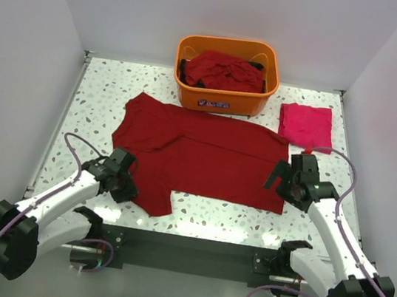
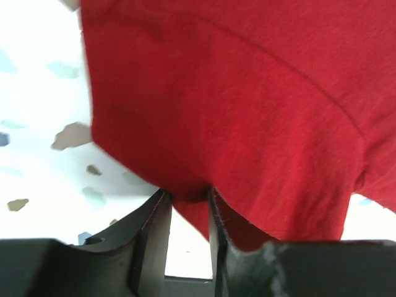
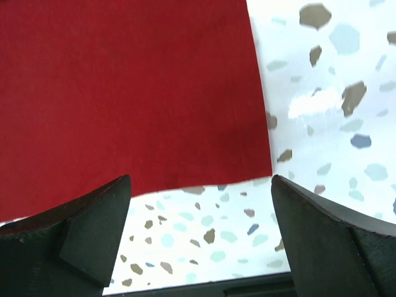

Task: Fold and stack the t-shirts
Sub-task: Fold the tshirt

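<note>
A big dark red t-shirt (image 1: 205,153) lies with its back side folded over in the middle of the desk (image 1: 93,103). It is plain, with no picture on it. One short sleeve points to the back left and the other sleeve points to the front left. Its straight bottom edge is on the right side.

The left gripper (image 2: 189,198) is at the front sleeve. Its two fingers are close together and pinch the edge of the red cloth between them.

The right gripper (image 3: 201,179) is over the front right corner of the shirt. Its fingers are wide apart and hold nothing.

A pinkish-red t-shirt (image 1: 306,125) lies folded into a small square at the back right of the desk. More dark red t-shirts (image 1: 221,70) sit crumpled in the orange tub (image 1: 220,101) at the back.
</note>
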